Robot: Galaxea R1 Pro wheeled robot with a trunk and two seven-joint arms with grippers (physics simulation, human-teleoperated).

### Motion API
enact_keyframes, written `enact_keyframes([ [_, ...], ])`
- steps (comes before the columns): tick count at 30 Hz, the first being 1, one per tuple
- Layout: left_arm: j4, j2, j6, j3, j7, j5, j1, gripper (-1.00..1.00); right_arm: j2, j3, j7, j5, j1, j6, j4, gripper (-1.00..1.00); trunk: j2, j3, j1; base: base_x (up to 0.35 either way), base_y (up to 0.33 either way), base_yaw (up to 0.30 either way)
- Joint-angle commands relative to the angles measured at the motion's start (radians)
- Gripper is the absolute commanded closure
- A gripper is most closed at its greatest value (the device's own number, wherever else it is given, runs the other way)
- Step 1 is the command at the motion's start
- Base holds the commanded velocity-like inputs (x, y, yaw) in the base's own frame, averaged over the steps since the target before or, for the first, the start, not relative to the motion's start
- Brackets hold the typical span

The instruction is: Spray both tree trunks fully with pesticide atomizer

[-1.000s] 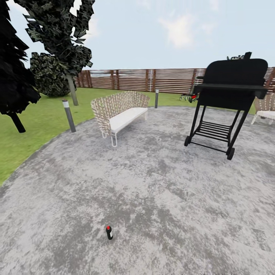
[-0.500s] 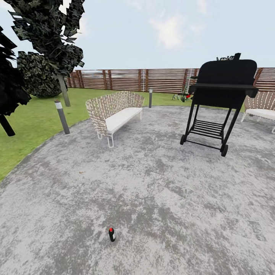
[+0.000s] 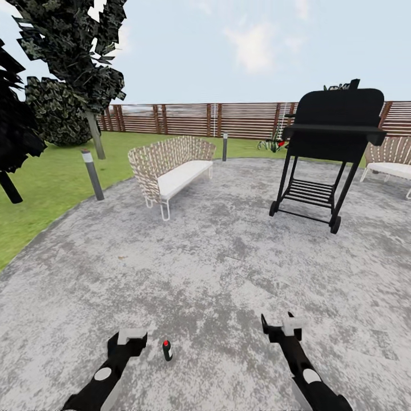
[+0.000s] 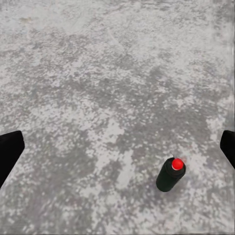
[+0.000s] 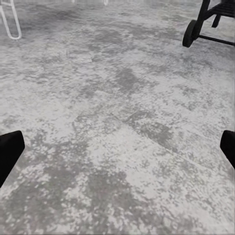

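Note:
The pesticide atomizer (image 3: 166, 350) is a small dark bottle with a red top, standing upright on the grey stone floor (image 3: 228, 274). My left gripper (image 3: 131, 338) hovers just left of it, open, with the bottle (image 4: 170, 176) off to one side between and beyond its spread fingertips (image 4: 10, 149). To the bottle's right, farther off, my right gripper (image 3: 278, 321) is open over bare paving, its fingertips (image 5: 10, 147) wide apart. The two thick pale tree trunks are out of view.
A wicker bench (image 3: 171, 168) and a black grill (image 3: 328, 148) on wheels stand farther back on the paving. Short bollard lights (image 3: 92, 174) edge the lawn (image 3: 45, 188). Thin-stemmed dark-leaved trees (image 3: 74, 63) stand at the left, before a slatted fence (image 3: 240, 120).
Both arms have come up into the head view, either side of the bottle. The camera turned slightly a second ago, then held still. The bottle has not moved.

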Motion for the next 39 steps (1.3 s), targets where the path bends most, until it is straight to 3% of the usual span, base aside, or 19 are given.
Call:
enact_keyframes([
  [1, 0.0, -0.001, 0.0, -0.014, 0.002, -0.004, -0.002, -1.0, -0.001, 0.0, 0.0, 0.001, -0.001, 0.0, 0.001, -1.0, -0.007, -0.003, 0.004, 0.0, 0.0, 0.0],
  [5, 0.002, -0.002, 0.001, -0.03, 0.006, -0.001, -0.005, -1.0, -0.005, 0.0, 0.0, 0.002, -0.001, 0.001, 0.003, -1.0, -0.035, -0.016, 0.019, 0.0, 0.0, 0.0],
  [16, 0.015, 0.01, -0.002, -0.031, 0.009, 0.004, -0.007, -1.0, -0.009, -0.005, -0.005, 0.0, -0.001, 0.001, 0.022, -1.0, -0.112, -0.063, 0.061, 0.0, 0.0, -0.021],
  [22, 0.015, 0.012, -0.003, -0.03, 0.009, 0.006, -0.007, -1.0, -0.008, -0.003, -0.005, -0.001, -0.001, 0.001, 0.023, -1.0, -0.154, -0.09, 0.084, 0.0, 0.0, -0.193],
  [29, 0.015, 0.012, -0.005, -0.031, 0.008, 0.04, -0.007, -1.0, -0.008, -0.003, -0.005, -0.001, -0.001, 0.001, 0.024, -1.0, -0.203, -0.119, 0.111, 0.0, 0.0, -0.23],
  [39, 0.016, 0.013, -0.005, -0.031, 0.008, 0.043, -0.007, -1.0, -0.007, -0.003, -0.005, 0.0, -0.001, 0.001, 0.024, -1.0, -0.273, -0.161, 0.15, 0.0, 0.0, -0.232],
])
